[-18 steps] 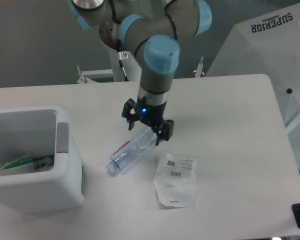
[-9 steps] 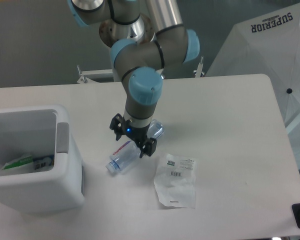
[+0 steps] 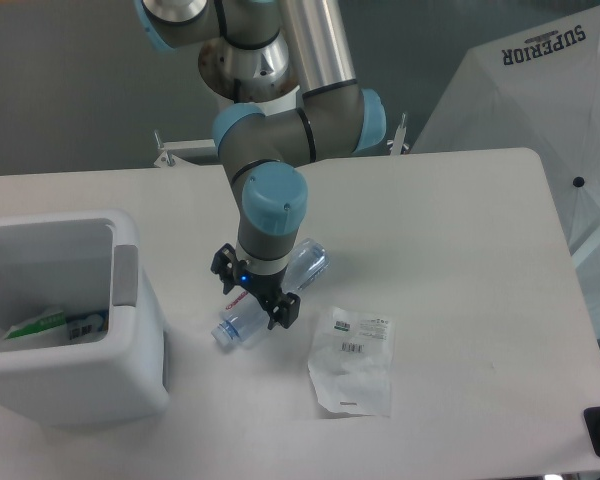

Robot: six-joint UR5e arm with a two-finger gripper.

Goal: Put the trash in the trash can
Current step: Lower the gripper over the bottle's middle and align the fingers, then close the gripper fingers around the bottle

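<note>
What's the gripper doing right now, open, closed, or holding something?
Gripper: open, fingers straddling the water bottle lying on the table, not yet gripping it.

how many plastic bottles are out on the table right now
1. The bottle lies on its side on the table, under the gripper. More could be hidden inside the trash can.

You see even, cool light from overhead, with soft shadows on the table. No glare. Slightly soft focus, perhaps from low resolution.
</note>
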